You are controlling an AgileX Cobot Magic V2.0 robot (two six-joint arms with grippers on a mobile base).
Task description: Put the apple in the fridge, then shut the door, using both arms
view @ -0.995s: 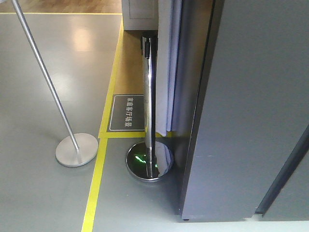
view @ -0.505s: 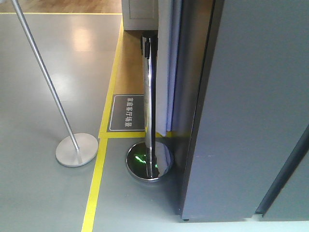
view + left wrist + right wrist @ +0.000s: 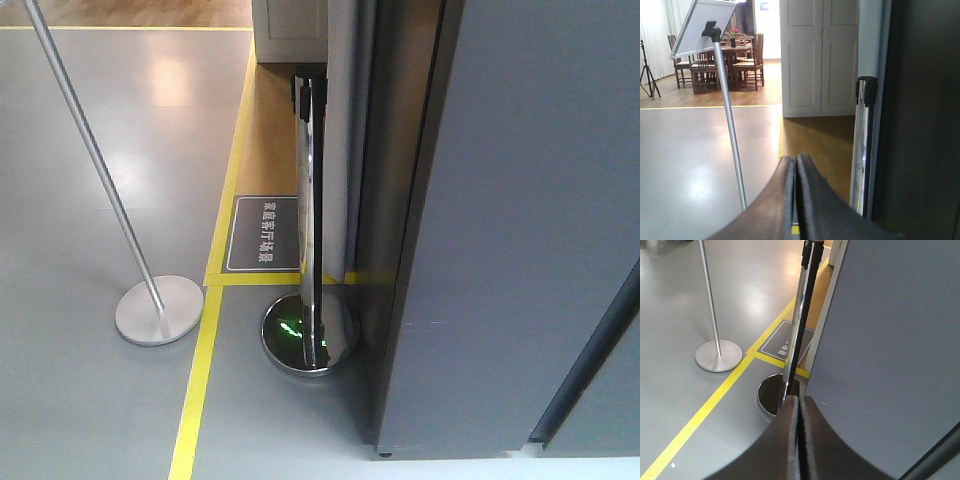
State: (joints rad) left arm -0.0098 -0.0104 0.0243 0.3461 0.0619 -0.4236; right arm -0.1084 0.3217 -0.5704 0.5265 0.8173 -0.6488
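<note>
Where the fridge [image 3: 520,230] fills the right of the frame, only grey outer panels are shown; the apple is hidden. Left gripper [image 3: 796,165] and right gripper [image 3: 799,407] are pressed closed, nothing held. A chrome stanchion [image 3: 310,210] is seen just left.

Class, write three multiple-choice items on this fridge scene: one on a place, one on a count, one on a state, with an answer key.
1. Where is the floor sign?
A) inside the yellow line, behind the chrome post
B) on the fridge
C) under the matte stand

2. How many round floor bases show in the front view?
A) one
B) two
C) four

3. The left gripper is:
A) wide open
B) holding an apple
C) shut, empty

Key:
1 A, it lies beyond the chrome post.
2 B, the chrome base and matte base.
3 C, its fingers meet with nothing between.
</note>
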